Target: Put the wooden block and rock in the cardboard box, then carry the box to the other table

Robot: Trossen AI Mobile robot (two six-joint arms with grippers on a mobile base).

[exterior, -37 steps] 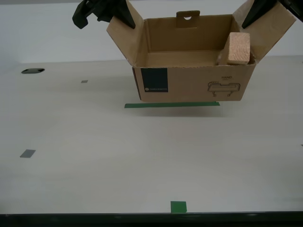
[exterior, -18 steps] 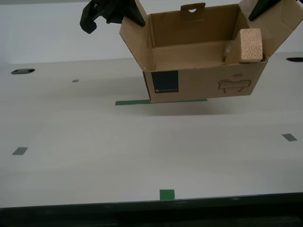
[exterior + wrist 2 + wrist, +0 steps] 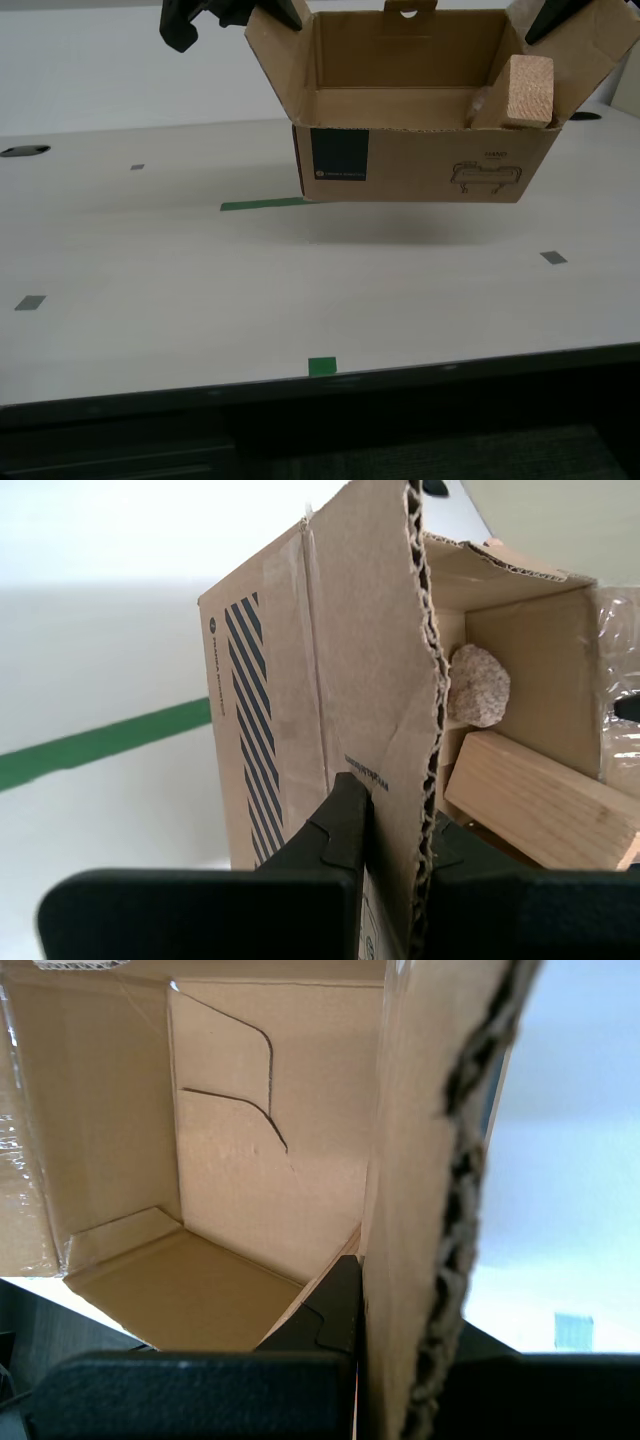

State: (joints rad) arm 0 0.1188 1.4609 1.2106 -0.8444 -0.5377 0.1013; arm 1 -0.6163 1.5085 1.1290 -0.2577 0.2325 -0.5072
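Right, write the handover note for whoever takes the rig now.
My first gripper: shut on the box, on the side flap at the exterior view's left.
My second gripper: shut on the opposite side flap.
Box: held between both arms, apparently just clear of the table, going by the shadow beneath it.
Block and rock: both inside, at the second gripper's end.
Done: loading and lifting.
Left: carry the box to the other table, which is not in view, and set it down.
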